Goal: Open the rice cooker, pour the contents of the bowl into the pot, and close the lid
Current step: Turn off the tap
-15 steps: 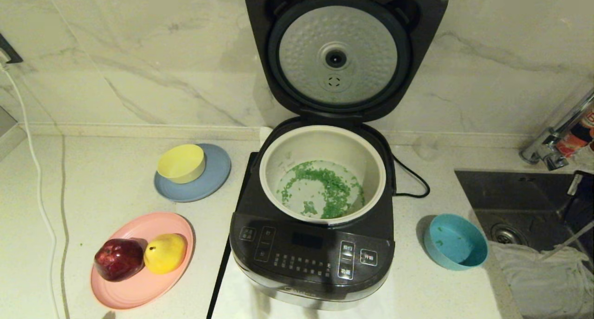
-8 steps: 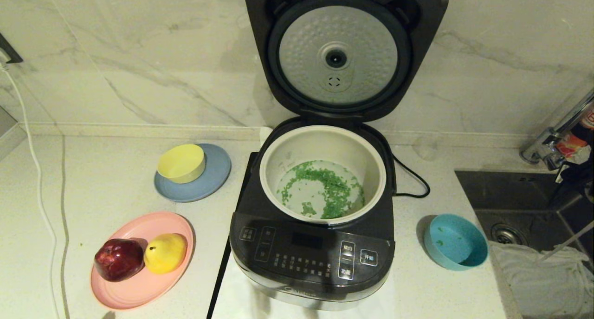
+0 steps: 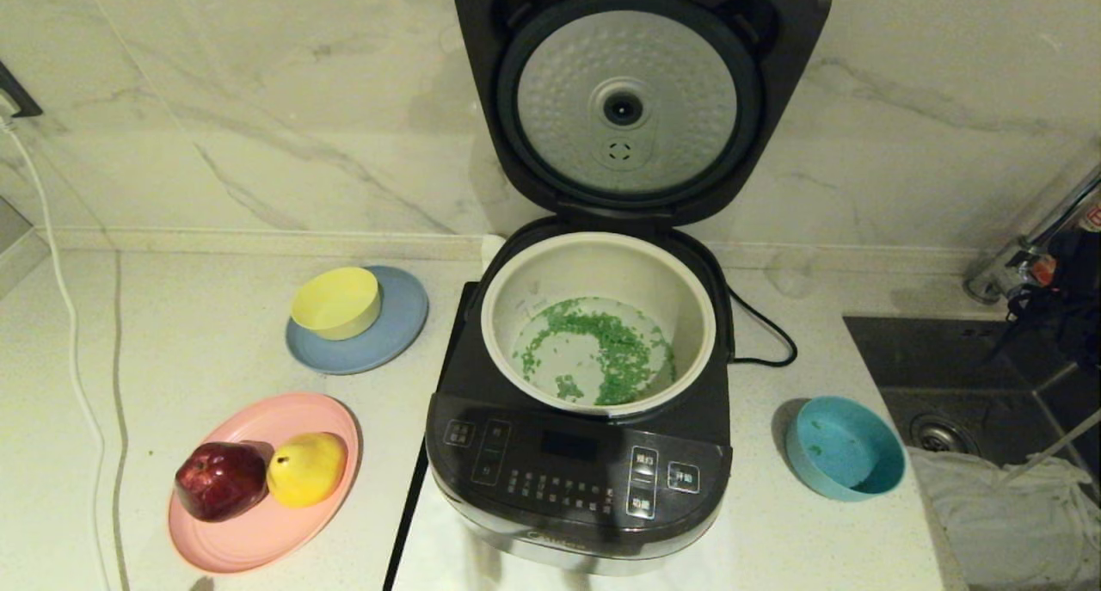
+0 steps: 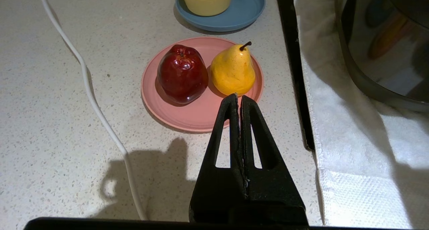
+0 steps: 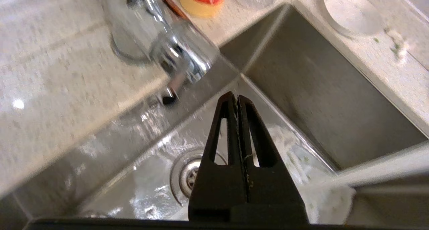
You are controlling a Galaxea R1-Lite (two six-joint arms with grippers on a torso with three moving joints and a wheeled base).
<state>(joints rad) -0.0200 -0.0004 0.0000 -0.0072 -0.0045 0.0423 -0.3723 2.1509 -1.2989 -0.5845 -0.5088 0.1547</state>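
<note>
Head view shows one rice cooker (image 3: pixel 593 384), its lid (image 3: pixel 632 101) raised, green contents (image 3: pixel 602 350) lying in one pot (image 3: pixel 593 264). One teal bowl (image 3: pixel 847 445) sits near the closed, empty right gripper (image 5: pixel 237 97) over the sink (image 5: pixel 318 89). Left gripper (image 4: pixel 238 97), closed and empty, hangs beside one pink plate (image 4: pixel 187 116) bearing two fruits.

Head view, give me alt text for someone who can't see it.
A black rice cooker stands with its lid up; green bits lie in the cream pot. A nearly empty teal bowl sits on the counter at its right, the right gripper shut above the sink.
</note>
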